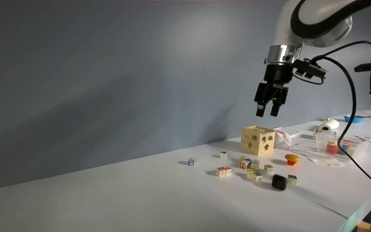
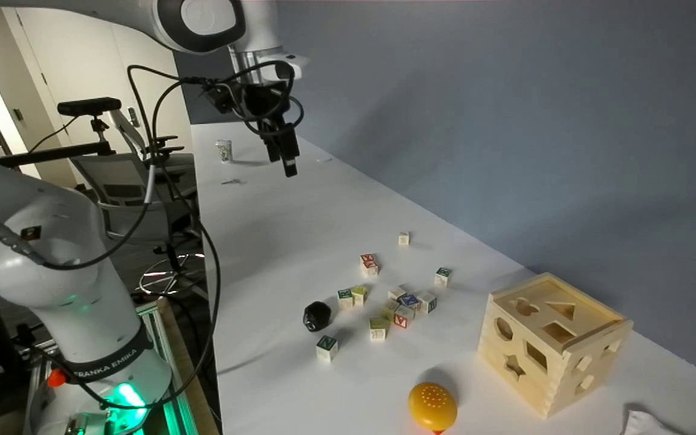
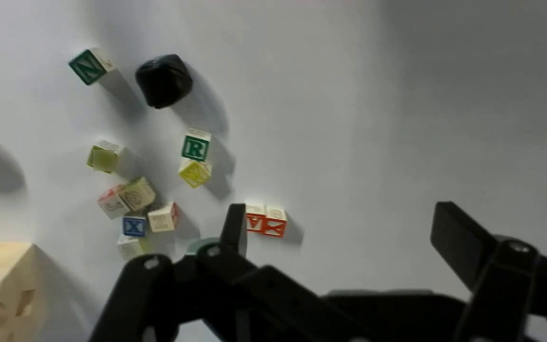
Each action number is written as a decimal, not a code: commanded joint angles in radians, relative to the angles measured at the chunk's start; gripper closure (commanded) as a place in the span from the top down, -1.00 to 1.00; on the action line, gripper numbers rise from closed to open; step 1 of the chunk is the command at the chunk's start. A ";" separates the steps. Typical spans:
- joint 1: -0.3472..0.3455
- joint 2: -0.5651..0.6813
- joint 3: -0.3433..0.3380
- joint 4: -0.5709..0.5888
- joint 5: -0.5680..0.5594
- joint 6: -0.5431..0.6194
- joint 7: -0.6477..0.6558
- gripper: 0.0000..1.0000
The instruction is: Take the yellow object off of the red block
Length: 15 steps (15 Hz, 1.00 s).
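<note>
Above the worktop point(image 1: 124, 193), the jaws point downward and stand apart; the wrist view shows nothing held between them. Lettered cubes point(image 3: 136, 194) and a black piece point(image 3: 164, 81) lie lower, on the worktop. The yellow object point(image 2: 432, 406) sits on the red block point(image 1: 291, 163), near the wooden cube point(image 1: 258, 140) and well apart from the jaws. Separation is not yet done.

The yellow object is domed and marked with pale dots on top. Expect a light, stiff part, probably hard plastic or painted wood, unlikely to break. Its smooth curve may slip: take hold at the widest part, from opposite sides, and keep the jaws clear of the red block so that it is not lifted too. Whether the two parts are fastened cannot be told.

The worktop is pale, smooth-looking and runs along a grey wall point(image 1: 140, 64). Farther along it stand a clear bin point(image 1: 362, 149) of coloured blocks point(image 1: 332, 149) and a blue bowl point(image 1: 358, 120). Beside its free edge are the arm's base point(image 2: 100, 338) and an office chair point(image 2: 121, 178).
</note>
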<state>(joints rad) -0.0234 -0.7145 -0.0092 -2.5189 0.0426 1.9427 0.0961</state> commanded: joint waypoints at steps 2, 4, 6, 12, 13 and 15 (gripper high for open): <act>-0.105 0.164 -0.094 0.145 -0.097 -0.126 -0.055 1.00; -0.133 0.246 -0.138 0.205 -0.106 -0.152 -0.073 1.00; -0.145 0.328 -0.168 0.266 -0.094 -0.183 -0.087 1.00; -0.172 0.564 -0.238 0.463 -0.075 -0.318 -0.135 1.00; -0.177 0.596 -0.253 0.487 -0.056 -0.347 -0.164 1.00; -0.195 0.657 -0.282 0.528 -0.021 -0.392 -0.219 1.00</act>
<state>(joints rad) -0.1903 -0.1625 -0.2619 -2.0898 -0.0326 1.6396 -0.0443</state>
